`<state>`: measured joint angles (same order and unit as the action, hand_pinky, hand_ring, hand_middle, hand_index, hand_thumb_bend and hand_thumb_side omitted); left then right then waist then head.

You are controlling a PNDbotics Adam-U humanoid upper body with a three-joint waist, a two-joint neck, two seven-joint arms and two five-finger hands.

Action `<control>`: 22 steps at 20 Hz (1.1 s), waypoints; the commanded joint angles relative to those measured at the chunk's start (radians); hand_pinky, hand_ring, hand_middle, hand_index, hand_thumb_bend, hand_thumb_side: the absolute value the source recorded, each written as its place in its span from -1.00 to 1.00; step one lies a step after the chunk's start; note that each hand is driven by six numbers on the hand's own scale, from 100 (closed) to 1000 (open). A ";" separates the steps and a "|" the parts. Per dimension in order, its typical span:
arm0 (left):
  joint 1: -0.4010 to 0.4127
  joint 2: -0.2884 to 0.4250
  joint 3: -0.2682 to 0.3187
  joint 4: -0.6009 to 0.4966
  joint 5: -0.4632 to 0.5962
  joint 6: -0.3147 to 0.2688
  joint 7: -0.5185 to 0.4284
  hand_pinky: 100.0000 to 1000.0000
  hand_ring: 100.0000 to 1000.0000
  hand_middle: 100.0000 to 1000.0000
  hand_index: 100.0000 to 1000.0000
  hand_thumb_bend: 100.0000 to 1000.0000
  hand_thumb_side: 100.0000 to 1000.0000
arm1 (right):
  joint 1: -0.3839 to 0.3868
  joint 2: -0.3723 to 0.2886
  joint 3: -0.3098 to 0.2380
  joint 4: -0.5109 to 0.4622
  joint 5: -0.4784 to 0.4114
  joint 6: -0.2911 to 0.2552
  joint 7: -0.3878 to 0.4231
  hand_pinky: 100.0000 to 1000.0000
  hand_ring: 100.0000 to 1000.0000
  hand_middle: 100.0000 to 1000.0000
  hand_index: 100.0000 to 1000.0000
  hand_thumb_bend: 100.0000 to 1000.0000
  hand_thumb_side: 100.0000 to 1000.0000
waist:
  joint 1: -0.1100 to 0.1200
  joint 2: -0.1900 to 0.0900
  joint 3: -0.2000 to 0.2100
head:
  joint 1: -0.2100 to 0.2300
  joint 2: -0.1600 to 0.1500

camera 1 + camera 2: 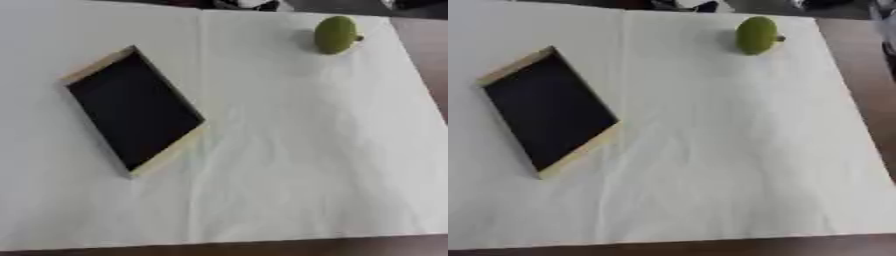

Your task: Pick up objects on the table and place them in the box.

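Of the hands, only a bit of the right one shows, at the right edge of one view, so there's no telling how their fingers stand. The fruit (336, 34), green with a short stem, sits near the table's (306, 165) far right corner. The box (134, 111) lies well apart by the left edge, its long axis slanting from far left to near right, dark inside. That fruit looks like the right arm's reach.

Only two things stood on the white cloth (289, 150). The box (133, 111) lay on the left side, turned at a slant, with its dark inside open to the top. The green fruit (336, 34) sat far off by the far right corner. Between them the cloth was bare, and so was the whole near side.
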<state>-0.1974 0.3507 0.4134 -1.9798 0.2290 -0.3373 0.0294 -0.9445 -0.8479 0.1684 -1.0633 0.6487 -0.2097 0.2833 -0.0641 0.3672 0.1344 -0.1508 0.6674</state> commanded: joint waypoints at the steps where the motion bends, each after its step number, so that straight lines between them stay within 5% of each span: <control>1: -0.007 0.024 0.012 -0.020 0.002 0.000 -0.005 0.34 0.31 0.38 0.51 -1.00 0.11 | -0.006 -0.066 0.034 -0.030 0.025 -0.043 0.045 0.79 0.86 0.62 0.74 -0.51 -0.66 | 0.003 -0.022 -0.001 | -0.002 0.002; 9: -0.008 0.022 0.016 -0.020 0.005 0.004 -0.009 0.34 0.31 0.38 0.50 -1.00 0.11 | -0.007 -0.075 0.014 -0.045 0.061 -0.132 0.172 0.79 0.88 0.65 0.73 -0.23 -0.96 | 0.001 -0.022 -0.001 | -0.001 0.003; 22: -0.009 0.013 0.024 -0.020 0.005 0.010 -0.019 0.34 0.30 0.38 0.50 -1.00 0.11 | -0.070 -0.038 -0.059 -0.088 0.002 -0.036 0.333 0.78 0.87 0.67 0.74 -0.26 -1.00 | 0.001 -0.004 0.003 | -0.004 -0.007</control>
<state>-0.1991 0.3501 0.4245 -1.9798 0.2307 -0.3265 0.0157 -0.9941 -0.8622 0.1304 -1.1288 0.6579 -0.2554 0.6112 -0.0660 0.3830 0.1371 -0.1515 0.6669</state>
